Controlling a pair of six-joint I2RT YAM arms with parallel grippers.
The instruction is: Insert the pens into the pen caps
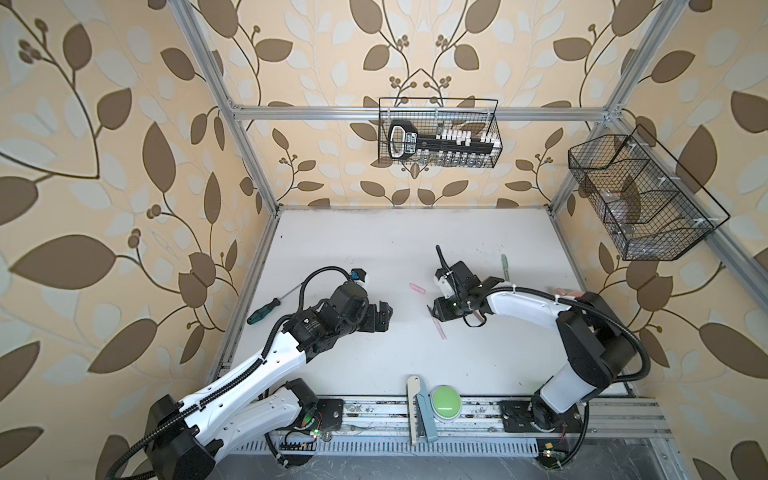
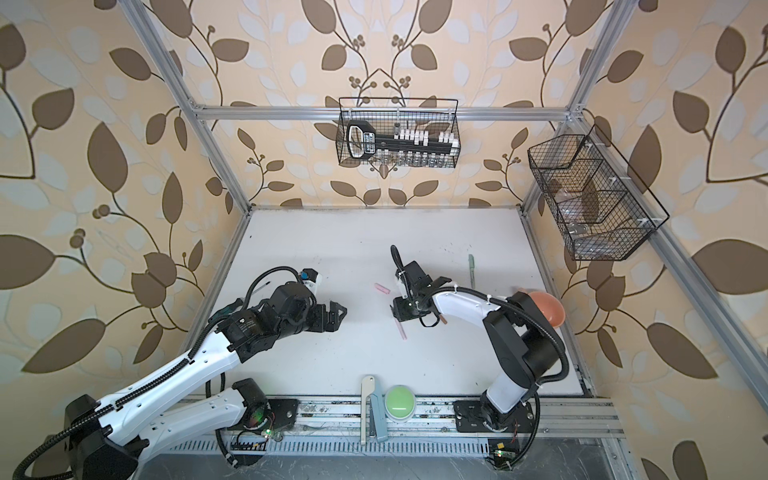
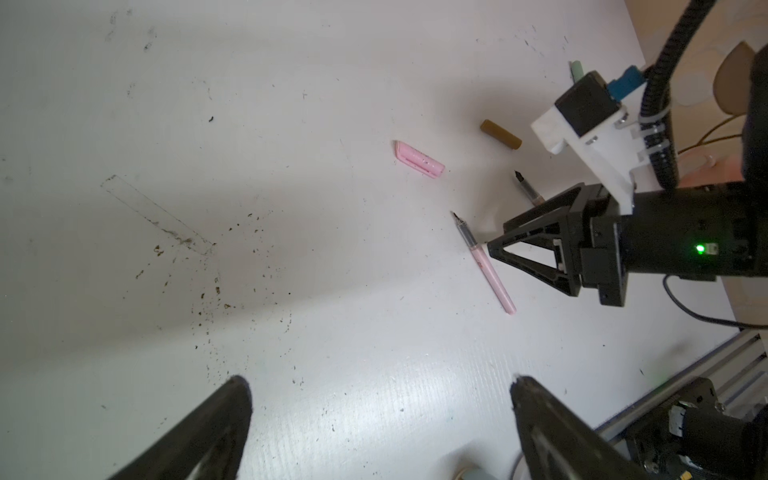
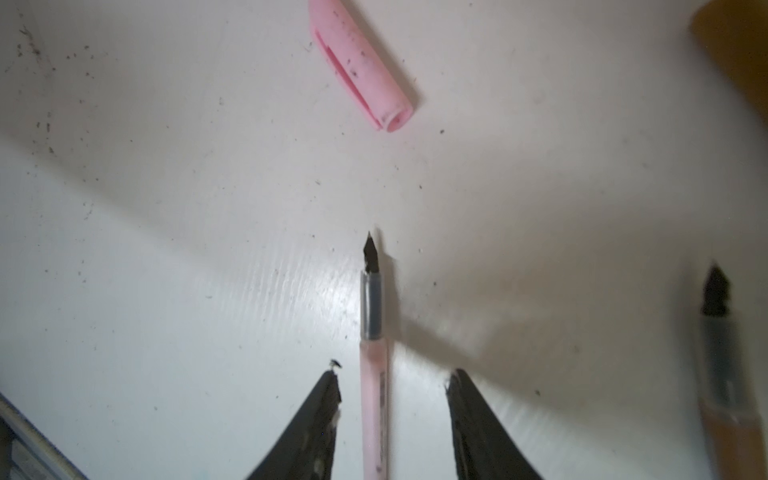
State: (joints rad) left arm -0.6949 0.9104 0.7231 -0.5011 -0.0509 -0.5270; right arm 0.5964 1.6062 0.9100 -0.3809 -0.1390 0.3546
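The right gripper (image 4: 395, 376) is hanging low over the white table (image 1: 353, 249). Its jaws are standing apart with the pink pen (image 4: 374, 395) lying between them. A gap is showing on either side of the barrel, so nothing is being gripped. The pen's dark tip is pointing out ahead of the fingertips. Well past that tip the pink cap (image 4: 365, 66) is lying on its side, apart from the pen. Outside one jaw the brown pen (image 3: 525, 187) is lying uncapped, its barrel running under the gripper's body. The brown cap (image 3: 500, 134) is resting a little beyond its tip. The green pen (image 1: 505, 266) is lying behind the gripper, towards the table's right edge; I cannot tell whether its cap is on.

The left gripper (image 3: 378, 380) is hovering with its jaws spread wide and holding nothing, facing the right one and well apart from every pen. Back past its wrist a screwdriver (image 1: 266, 309) is lying near the table's left edge.

The tabletop is looking scuffed, with dark specks and crumbs scattered over it. Leaf-patterned wallpaper (image 1: 104, 166) is covering the walls behind an aluminium frame (image 1: 415, 113). A wire basket (image 1: 436, 99) is hanging on the back wall and a second basket (image 1: 665, 245) on the right-hand wall. A green button (image 1: 444, 401) is sitting at the front edge between the arms' bases.
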